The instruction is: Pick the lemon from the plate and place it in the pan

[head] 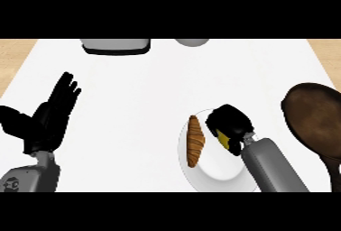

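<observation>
A yellow lemon [222,139] lies on the white plate [213,176] in the lower middle of the head view, mostly hidden under my right hand [230,121]. That hand's fingers curl over the lemon from above, and only a yellow sliver shows below the palm. A brown croissant [194,141] lies on the same plate, just left of the hand. The dark brown pan [315,118] sits at the right edge, its handle pointing toward the lower edge. My left hand [48,117] rests open at the left, fingers up.
A grey and black appliance [115,46] stands at the counter's far edge, with a grey rounded object [192,42] to its right. Wooden floor shows beyond the white counter's left and right corners.
</observation>
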Tool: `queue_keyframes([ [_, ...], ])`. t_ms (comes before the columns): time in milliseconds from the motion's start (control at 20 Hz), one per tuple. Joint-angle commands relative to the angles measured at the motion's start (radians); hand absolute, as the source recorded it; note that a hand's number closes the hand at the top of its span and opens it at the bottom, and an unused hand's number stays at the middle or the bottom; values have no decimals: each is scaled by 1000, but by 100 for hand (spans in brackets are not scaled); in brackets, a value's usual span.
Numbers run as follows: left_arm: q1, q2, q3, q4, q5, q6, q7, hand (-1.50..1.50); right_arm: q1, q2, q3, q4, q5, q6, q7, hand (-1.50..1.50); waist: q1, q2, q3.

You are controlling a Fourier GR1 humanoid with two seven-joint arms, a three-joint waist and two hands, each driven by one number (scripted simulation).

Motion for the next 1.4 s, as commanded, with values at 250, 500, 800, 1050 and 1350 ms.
queue_keyframes([
  [250,22,-23,-7,-2,-7,13,-16,0,56,139,-275,-35,-102,-2,637,150,-17,2,7],
  [500,20,8,16,-6,-2,3,5,0,27,141,-149,-308,35,-65,845,150,-16,-7,6],
  [800,17,2,18,10,0,-4,-6,0,-6,121,-47,-578,226,42,968,150,-18,-2,6],
  [1050,24,-3,19,-12,-2,-9,-15,0,-102,133,-102,-737,206,251,1031,150,-3,4,7],
  [1350,26,-13,20,6,-20,-9,-46,0,-110,23,-318,-755,99,171,945,150,-2,7,8],
])
